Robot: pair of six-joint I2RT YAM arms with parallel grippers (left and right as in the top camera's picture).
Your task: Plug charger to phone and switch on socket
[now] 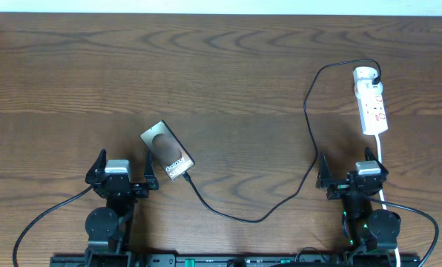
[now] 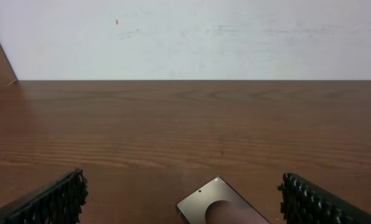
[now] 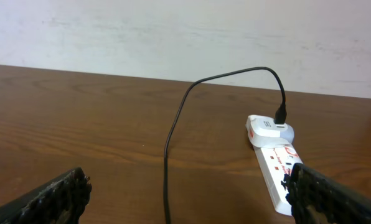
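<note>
The phone [image 1: 167, 151] lies flat and slanted on the table, just ahead and right of my left gripper [image 1: 122, 172]; its top corner shows in the left wrist view [image 2: 220, 202]. The black charger cable [image 1: 308, 122] runs from an adapter on the socket strip's far end [image 1: 370, 98] in a long loop to the phone's near end, where its tip touches the phone. In the right wrist view the cable [image 3: 169, 149] passes between my fingers and the strip [image 3: 276, 165] lies to the right. Both grippers are open and empty; the right gripper [image 1: 352, 175] sits near the strip's cord.
The wooden table [image 1: 221, 67] ends at a white wall at the back. The strip's white cord [image 1: 381, 157] runs toward the right arm's base. Black arm cables trail at the front edge on both sides.
</note>
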